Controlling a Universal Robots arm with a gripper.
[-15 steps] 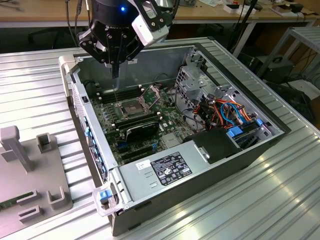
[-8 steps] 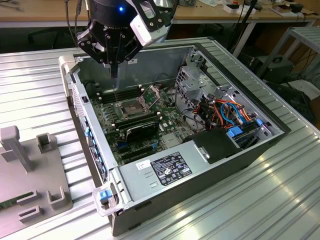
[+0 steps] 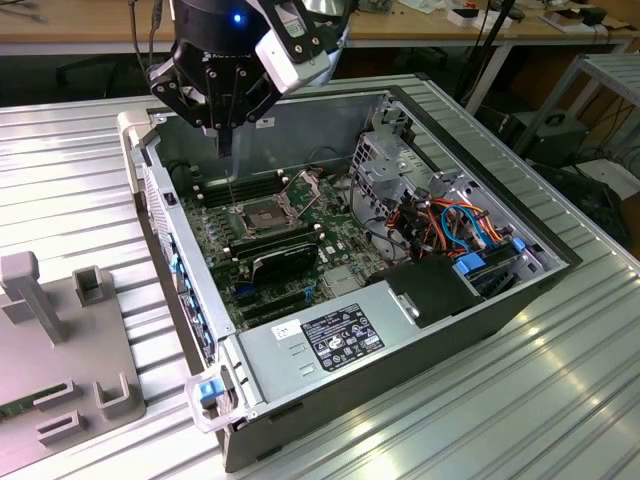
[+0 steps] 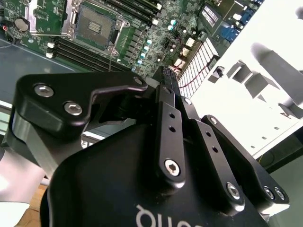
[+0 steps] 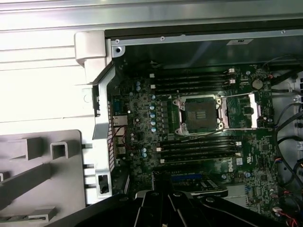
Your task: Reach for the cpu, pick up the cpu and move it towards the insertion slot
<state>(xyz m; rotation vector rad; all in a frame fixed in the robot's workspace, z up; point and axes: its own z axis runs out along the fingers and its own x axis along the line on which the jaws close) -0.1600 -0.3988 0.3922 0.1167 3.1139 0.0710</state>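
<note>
The square, silver-framed insertion slot (image 4: 97, 26) is clipped by the second wrist view's edge. The grey moulded fixture plate (image 3: 80, 345) runs off the exterior view's left.

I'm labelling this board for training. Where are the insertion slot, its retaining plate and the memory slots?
insertion slot (image 5: 199, 115): first wrist view, dark centre.
retaining plate (image 5: 256, 111): first wrist view, silvery outer edge.
memory slots (image 5: 191, 81): first wrist view, several long black slots.

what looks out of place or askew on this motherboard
The insertion slot is uncovered: its retaining plate is hinged open beside it. Nothing looks damaged or spilled.
</note>
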